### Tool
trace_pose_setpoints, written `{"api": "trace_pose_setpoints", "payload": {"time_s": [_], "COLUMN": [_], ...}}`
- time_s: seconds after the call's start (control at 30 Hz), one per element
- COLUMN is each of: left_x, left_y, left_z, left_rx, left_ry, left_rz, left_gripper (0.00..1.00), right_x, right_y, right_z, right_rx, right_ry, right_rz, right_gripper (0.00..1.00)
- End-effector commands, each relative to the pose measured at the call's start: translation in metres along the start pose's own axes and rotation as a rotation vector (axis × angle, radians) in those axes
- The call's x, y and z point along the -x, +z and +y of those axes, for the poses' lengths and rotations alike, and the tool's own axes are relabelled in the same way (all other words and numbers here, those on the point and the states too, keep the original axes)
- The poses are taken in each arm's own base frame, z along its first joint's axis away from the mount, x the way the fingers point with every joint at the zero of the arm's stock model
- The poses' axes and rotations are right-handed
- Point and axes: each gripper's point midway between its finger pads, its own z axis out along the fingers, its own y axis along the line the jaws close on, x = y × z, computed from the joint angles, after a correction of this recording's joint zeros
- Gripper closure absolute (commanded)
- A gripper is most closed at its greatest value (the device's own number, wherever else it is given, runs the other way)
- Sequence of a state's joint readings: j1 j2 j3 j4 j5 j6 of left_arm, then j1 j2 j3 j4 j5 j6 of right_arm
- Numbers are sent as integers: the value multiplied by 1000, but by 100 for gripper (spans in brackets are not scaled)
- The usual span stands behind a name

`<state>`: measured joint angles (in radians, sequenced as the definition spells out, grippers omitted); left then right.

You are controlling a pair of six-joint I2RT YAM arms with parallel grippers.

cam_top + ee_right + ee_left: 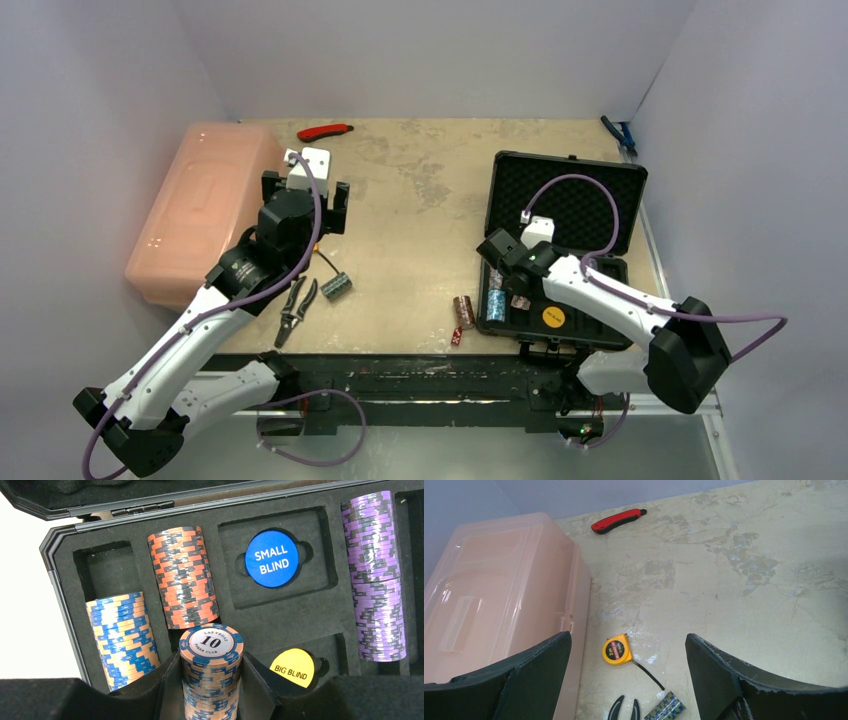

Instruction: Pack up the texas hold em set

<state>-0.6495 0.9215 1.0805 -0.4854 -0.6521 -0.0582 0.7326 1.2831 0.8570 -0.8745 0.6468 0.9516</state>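
The black briefcase (600,262) lies open at the right, its lid up. In the right wrist view its foam (280,615) holds a blue stack (122,637), an orange stack (182,577), purple stacks (375,575), the blue SMALL BLIND disc (271,558) and the yellow BIG BLIND disc (291,668). My right gripper (211,657) is shut on a blue-and-peach "10" chip stack (211,685) above the case's near-left part (497,303). My left gripper (305,205) is open and empty over the table. A speckled stack (336,286), a dark red stack (463,310) and red dice (457,337) lie on the table.
The translucent pink box (200,210) stands at the left beside my left gripper. A red utility knife (325,131) lies at the back. Pliers (296,308) and a yellow tape measure (616,650) lie near the speckled stack (665,707). A blue tool (620,135) lies at the back right.
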Motion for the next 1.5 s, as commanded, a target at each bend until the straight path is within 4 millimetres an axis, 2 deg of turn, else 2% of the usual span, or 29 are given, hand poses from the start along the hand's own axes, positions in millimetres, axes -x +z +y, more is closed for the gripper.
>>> {"api": "trace_pose_setpoints", "payload": {"time_s": [0.0, 0.17, 0.33, 0.67, 0.77, 0.9, 1.07, 1.27, 1.47], "left_x": [8, 8, 8, 8, 8, 9, 9, 9, 10], "left_y": [-1, -1, -1, -1, -1, -2, -2, -3, -3], "left_z": [2, 2, 2, 2, 2, 3, 3, 4, 4], "left_rx": [8, 7, 9, 8, 7, 8, 10, 9, 10], "left_ry": [-4, -5, -5, -5, -5, -8, -8, -8, -8], "left_rz": [-34, -34, -34, -35, -36, -37, -39, -39, -40], "left_gripper": [16, 16, 16, 16, 16, 16, 16, 16, 16], "right_x": [21, 18, 18, 18, 19, 20, 21, 19, -10], "right_y": [-2, 0, 0, -4, -5, -6, -10, -14, -14], "right_z": [-1, -1, 1, 9, 7, 6, 5, -3, -10], "right_rx": [-18, -27, -7, 42, 39, 39, 46, 52, 67], "right_ry": [34, 29, 30, 28, 30, 34, 35, 59, 119], "right_rz": [-82, -74, -76, -65, -68, -69, -69, -72, 25], "right_gripper": [100, 99, 77, 50, 35, 21, 17, 17, 23]}}
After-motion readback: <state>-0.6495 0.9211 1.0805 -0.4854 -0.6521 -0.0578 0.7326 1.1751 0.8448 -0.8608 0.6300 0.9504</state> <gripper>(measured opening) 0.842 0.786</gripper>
